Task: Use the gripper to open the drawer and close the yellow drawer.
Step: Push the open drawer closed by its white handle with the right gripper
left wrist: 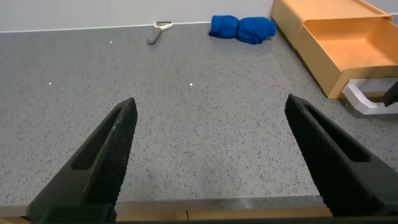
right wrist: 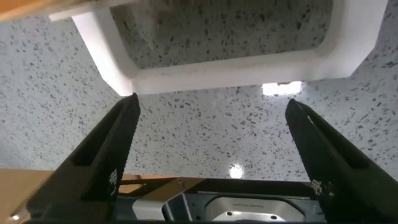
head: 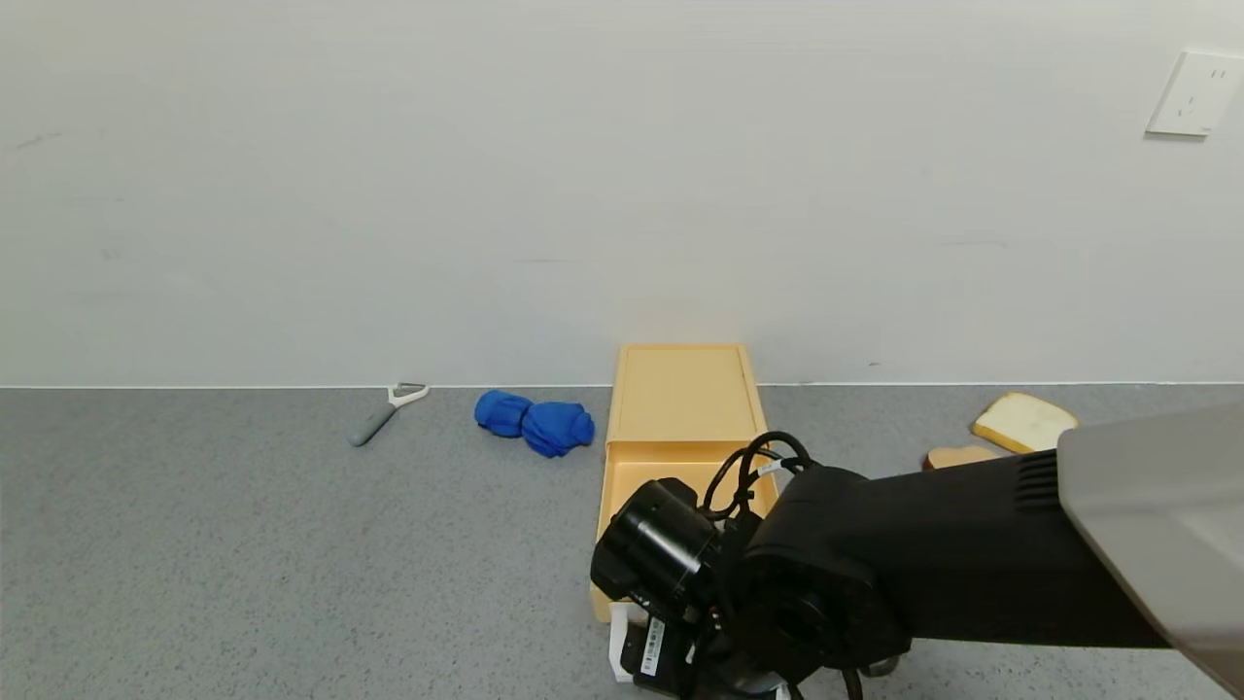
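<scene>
At the near edge of the grey speckled counter (head: 243,544), the robot's right gripper (right wrist: 211,130) hangs just short of the white loop handle (right wrist: 236,62) of the pale yellow drawer (head: 637,486), its two black fingers (right wrist: 109,155) spread wide apart and closed on nothing. In the right wrist view the handle's crossbar lies just beyond the fingertips, apart from them, with bare counter showing through the loop. From the head camera the right arm's black wrist, with looping cables and a white barcode sticker, covers the drawer's front and most of the handle; only a sliver of white shows at the lower left of the arm.

The left gripper (left wrist: 211,155) is held well above the counter's near edge, well to the left of the drawer, its fingers (left wrist: 99,162) likewise held wide apart with nothing between them.

The drawer stands pulled out toward the robot from its flat yellow box (head: 682,391), its shallow tray open to view and seemingly bare where it can be seen. The box sits back against the white wall (head: 486,194).

Just left of the box lies a bunched blue cloth (head: 535,422), and farther left a grey-handled peeler (head: 385,409) with a white head. To the right, two bread slices (head: 1022,422) rest on the counter, the nearer one partly hidden behind the arm. A white wall socket (head: 1195,93) is mounted high at the far right.
</scene>
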You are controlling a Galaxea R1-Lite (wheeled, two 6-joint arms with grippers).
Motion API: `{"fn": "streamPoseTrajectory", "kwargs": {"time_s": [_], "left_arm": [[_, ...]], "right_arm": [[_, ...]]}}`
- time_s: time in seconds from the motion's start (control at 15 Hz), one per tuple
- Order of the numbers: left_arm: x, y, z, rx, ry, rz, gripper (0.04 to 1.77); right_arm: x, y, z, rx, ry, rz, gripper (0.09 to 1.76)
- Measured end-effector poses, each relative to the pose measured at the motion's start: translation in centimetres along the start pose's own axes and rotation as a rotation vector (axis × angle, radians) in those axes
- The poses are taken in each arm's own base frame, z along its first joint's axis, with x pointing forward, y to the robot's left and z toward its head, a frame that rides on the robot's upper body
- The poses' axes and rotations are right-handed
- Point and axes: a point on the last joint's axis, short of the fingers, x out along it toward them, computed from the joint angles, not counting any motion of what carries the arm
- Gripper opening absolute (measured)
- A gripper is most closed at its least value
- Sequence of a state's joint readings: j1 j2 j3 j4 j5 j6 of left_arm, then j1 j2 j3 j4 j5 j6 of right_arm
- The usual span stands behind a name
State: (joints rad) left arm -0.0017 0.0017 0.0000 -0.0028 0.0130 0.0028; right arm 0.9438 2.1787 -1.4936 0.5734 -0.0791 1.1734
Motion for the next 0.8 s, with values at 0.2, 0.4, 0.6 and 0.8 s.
{"fn": "streamPoseTrajectory", "kwargs": {"time_s": [0.2, 0.4, 0.6, 0.8], "left_arm": [[0.0, 0.0, 0.0, 0.0, 0.0, 0.0, 1.72], [0.0, 0.0, 0.0, 0.0, 0.0, 0.0, 1.72], [0.0, 0.0, 0.0, 0.0, 0.0, 0.0, 1.72], [0.0, 0.0, 0.0, 0.0, 0.0, 0.0, 1.72]], "right_arm": [[0.24, 0.02, 0.25, 0.0, -0.013, 0.023, 1.71], [0.43, 0.08, 0.32, -0.008, -0.043, 0.033, 1.71], [0.47, 0.04, 0.42, -0.009, -0.05, 0.034, 1.71], [0.4, 0.25, 0.55, -0.008, -0.059, 0.054, 1.71]]}}
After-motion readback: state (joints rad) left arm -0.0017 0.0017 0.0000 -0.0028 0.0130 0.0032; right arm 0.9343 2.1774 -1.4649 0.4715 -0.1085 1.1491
